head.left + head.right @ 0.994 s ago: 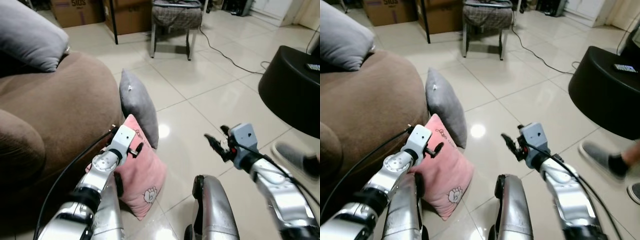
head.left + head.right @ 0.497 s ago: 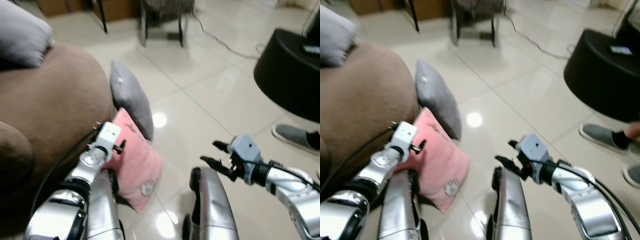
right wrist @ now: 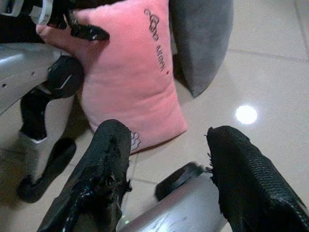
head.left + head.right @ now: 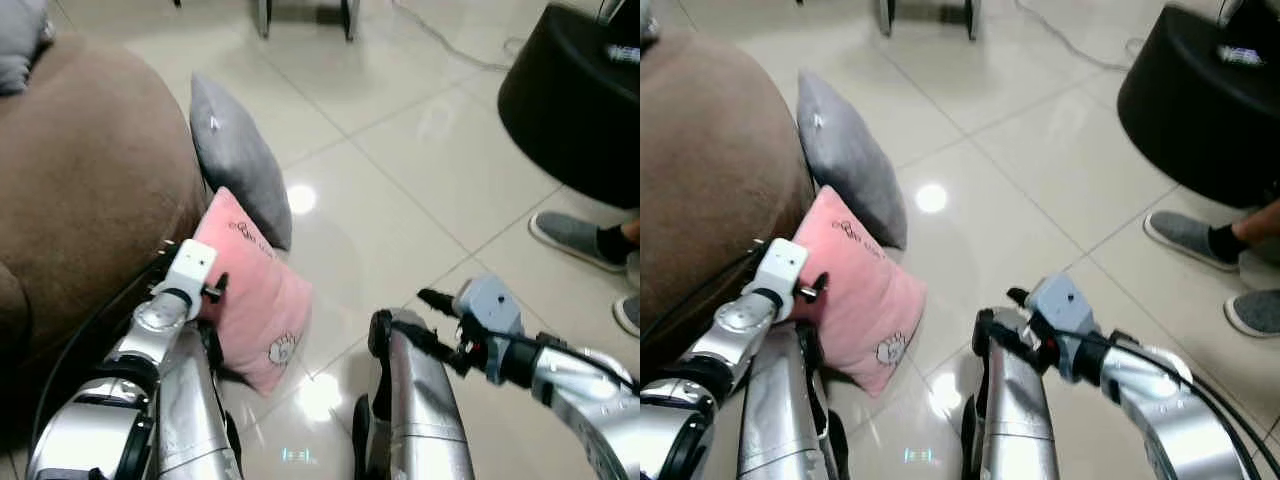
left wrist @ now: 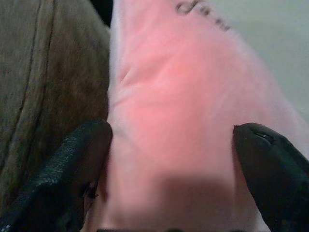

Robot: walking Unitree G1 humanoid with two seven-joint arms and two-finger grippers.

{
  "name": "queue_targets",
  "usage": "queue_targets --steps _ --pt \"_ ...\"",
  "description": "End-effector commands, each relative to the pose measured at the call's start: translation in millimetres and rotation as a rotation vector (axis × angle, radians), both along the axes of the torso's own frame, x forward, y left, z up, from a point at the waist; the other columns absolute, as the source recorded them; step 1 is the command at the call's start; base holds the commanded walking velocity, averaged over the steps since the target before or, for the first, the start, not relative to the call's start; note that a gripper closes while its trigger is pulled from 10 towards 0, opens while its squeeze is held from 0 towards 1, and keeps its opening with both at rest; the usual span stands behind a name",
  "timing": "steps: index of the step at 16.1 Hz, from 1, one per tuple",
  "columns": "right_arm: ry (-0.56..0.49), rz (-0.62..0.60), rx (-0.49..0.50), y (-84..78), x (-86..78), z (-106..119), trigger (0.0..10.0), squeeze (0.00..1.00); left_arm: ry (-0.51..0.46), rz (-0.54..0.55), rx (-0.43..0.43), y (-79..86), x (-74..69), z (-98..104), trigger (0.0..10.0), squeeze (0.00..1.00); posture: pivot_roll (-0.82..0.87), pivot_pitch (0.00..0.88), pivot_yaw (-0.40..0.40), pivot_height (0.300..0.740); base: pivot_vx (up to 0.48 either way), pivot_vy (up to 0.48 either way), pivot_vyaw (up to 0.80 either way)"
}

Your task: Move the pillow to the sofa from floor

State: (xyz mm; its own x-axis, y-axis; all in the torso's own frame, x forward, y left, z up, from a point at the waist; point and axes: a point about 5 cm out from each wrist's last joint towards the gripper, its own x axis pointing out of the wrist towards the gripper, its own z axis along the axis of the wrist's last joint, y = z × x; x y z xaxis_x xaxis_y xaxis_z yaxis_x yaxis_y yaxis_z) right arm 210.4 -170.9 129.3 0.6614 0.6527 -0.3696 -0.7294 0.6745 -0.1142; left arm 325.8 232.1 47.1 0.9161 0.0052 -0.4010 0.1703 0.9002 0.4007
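Observation:
The pink pillow (image 4: 252, 300) stands on the floor, leaning against the brown sofa (image 4: 80, 200). A grey pillow (image 4: 235, 165) leans on the sofa just behind it. My left gripper (image 5: 174, 140) is open at the pink pillow's upper edge on the sofa side, with one black finger (image 5: 82, 154) on each side of the fabric. My right gripper (image 4: 425, 320) is open over my right leg, to the right of the pink pillow (image 3: 130, 77) and apart from it, facing toward it.
A black round table (image 4: 575, 100) stands at the right. A person's feet in grey shoes (image 4: 570, 235) rest on the tiles beside it. A grey cushion (image 4: 20, 50) lies on the sofa. A cable (image 4: 450, 40) runs across the far floor.
The camera has tilted down and closer. My left gripper has settled astride the pink pillow's edge. My right gripper has dropped lower, toward my leg.

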Motion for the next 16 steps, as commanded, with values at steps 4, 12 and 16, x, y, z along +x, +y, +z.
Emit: queue_targets --steps 4,12,16 --pt "0.017 0.076 -0.010 10.1 -23.4 7 10.0 0.00 -0.023 0.054 0.018 13.0 -5.7 -1 10.0 0.00 -0.16 0.289 -0.069 0.457 0.000 0.000 0.00" --pt "0.033 0.051 -0.002 7.6 -30.5 9 10.0 0.00 0.115 -0.017 0.042 -0.8 -8.9 -16 0.0 0.00 -0.17 0.298 -0.065 0.457 0.000 0.000 0.00" --pt "0.022 0.038 0.007 3.1 -25.7 9 10.0 0.00 0.109 -0.024 0.003 -2.1 -6.3 -13 0.0 0.00 -0.16 0.286 -0.064 0.457 0.000 0.000 0.00"
